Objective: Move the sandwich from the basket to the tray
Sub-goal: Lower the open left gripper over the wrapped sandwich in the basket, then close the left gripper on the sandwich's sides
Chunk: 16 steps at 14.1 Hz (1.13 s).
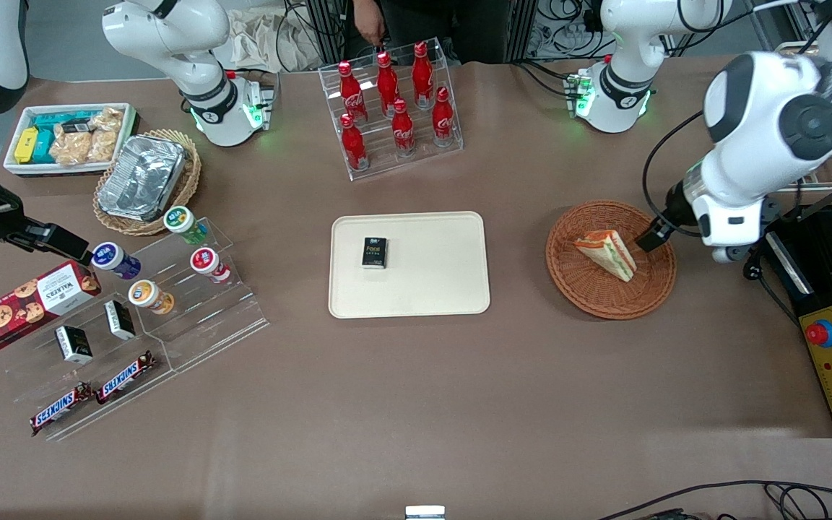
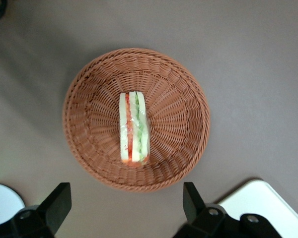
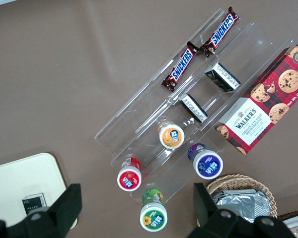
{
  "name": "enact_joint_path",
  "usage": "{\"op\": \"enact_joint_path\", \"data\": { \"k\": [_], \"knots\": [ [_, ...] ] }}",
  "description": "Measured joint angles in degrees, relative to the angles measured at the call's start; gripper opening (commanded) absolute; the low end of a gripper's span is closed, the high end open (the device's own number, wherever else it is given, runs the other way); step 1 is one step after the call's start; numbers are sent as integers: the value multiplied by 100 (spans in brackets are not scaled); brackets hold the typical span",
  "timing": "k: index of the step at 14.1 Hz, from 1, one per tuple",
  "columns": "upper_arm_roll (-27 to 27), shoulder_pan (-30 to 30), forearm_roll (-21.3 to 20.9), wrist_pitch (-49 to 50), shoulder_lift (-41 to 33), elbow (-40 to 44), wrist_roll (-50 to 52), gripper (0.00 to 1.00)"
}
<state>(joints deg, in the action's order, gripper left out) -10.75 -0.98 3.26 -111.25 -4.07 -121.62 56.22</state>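
Sandwich (image 2: 133, 127) in the basket (image 2: 89, 89) looks soft and light, best pinched gently across its bread faces by the released gripper (image 2: 126, 206) hovering above.

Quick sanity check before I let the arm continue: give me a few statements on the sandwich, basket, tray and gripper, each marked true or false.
1. The sandwich lies in the basket. True.
2. The gripper is shut on the sandwich. False: its fingers are open, above the basket and not touching the sandwich.
3. The tray carries only a small black box. True.
4. The basket holds two sandwiches. False: only one is in it.
5. The red bottles stand on the tray. False: they stand in a clear rack, farther from the front camera than the tray.
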Motion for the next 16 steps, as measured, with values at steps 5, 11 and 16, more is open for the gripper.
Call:
{"op": "enact_joint_path", "data": {
  "k": [5,11,16],
  "knots": [
    [-1,85,0,-1353,46,-1181,496,100],
    [-2,259,-206,-2427,170,-2018,589,100],
    [-1,259,-211,-2972,417,-2247,589,99]
  ]
}}
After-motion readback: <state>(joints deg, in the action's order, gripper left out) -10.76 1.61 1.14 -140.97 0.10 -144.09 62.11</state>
